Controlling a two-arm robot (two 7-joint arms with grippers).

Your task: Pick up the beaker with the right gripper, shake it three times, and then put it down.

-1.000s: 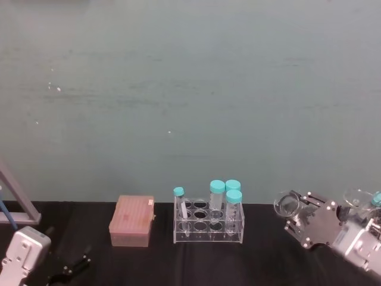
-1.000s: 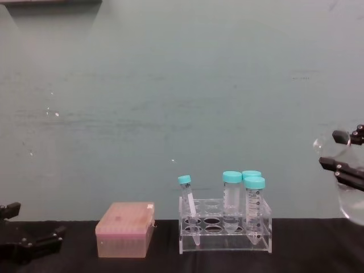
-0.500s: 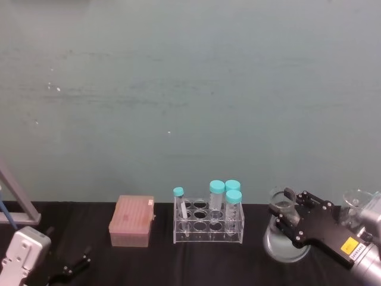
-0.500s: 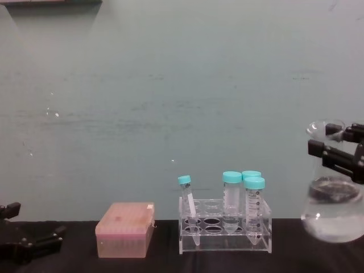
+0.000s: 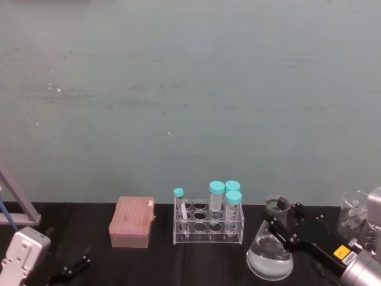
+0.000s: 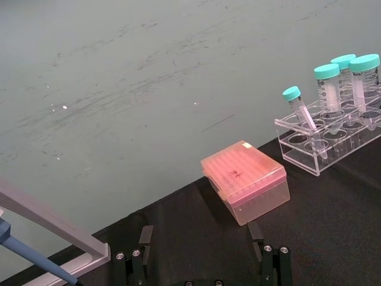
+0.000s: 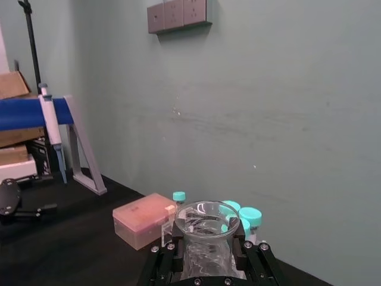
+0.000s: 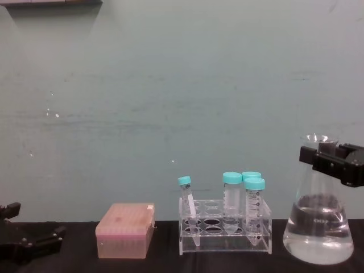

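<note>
**Beaker gripped at the neck, low at the counter**

Nearest me, my left gripper lies parked at the left of the counter, its jaws spread and empty. My right gripper has its jaws pinching the neck of the beaker. The beaker stands upright just right of the tube rack, its base at or barely above the counter; I cannot tell whether it touches. The liquid inside lies level. I judge the grasp made, cannot judge how many shakes are done, and letting go is clearly still left. Farther left, the pink box sits before the green wall.
</note>
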